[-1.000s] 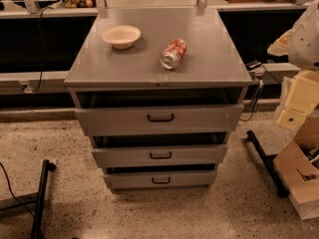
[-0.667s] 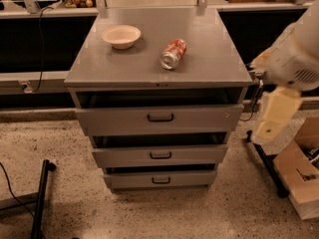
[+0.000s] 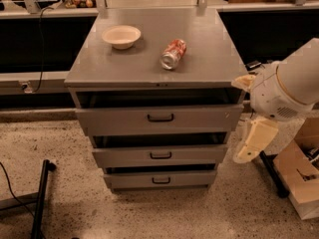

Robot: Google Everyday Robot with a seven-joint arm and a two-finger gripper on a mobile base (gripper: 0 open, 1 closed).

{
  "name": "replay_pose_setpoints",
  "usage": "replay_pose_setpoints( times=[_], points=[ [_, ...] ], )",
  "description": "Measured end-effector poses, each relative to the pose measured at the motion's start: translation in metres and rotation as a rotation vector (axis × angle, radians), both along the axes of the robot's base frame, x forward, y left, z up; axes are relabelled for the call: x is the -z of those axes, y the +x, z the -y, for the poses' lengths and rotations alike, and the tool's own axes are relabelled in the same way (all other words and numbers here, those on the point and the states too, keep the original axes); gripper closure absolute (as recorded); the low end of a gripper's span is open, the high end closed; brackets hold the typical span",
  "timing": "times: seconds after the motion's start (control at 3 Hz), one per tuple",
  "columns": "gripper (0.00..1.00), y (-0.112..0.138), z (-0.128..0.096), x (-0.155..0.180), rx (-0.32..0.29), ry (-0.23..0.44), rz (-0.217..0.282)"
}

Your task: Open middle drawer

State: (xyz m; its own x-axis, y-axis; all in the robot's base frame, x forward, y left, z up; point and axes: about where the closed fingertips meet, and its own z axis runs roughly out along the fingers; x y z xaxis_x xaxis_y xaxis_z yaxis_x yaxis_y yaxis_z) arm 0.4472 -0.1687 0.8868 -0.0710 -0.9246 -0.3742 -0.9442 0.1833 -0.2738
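Speckled floor (image 3: 60,148) underfoot, dark counters behind. Noted grey cabinet (image 3: 149,66) at centre, three drawers stacked. Found middle drawer (image 3: 199,156) between the taller top front and the shallower bottom one, seemingly shut or barely ajar, hard to judge under the shadow. Located gripper (image 3: 254,142) off the cabinet's right side, roughly level with that drawer, well apart from it. Saw the gripper was open. Spotted bowl (image 3: 121,36) and red-and-white can (image 3: 173,54) on top, but read no lettering. Judged black bar handle (image 3: 160,155) to lie leftward of the gripper, long axis horizontal.
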Motion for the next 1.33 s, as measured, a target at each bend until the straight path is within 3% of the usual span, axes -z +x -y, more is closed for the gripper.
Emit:
replay_pose_setpoints(
  times=[0.33, 0.67, 1.0, 1.33],
  points=[
    [0.00, 0.013, 0.016, 0.041, 0.074, -0.022, -0.036],
    [0.00, 0.007, 0.032, 0.096, 0.141, 0.012, -0.040],
    [0.00, 0.020, 0.038, 0.093, 0.170, 0.021, 0.032],
    [0.00, 0.020, 0.038, 0.092, 0.169, 0.019, 0.034]
  ],
)
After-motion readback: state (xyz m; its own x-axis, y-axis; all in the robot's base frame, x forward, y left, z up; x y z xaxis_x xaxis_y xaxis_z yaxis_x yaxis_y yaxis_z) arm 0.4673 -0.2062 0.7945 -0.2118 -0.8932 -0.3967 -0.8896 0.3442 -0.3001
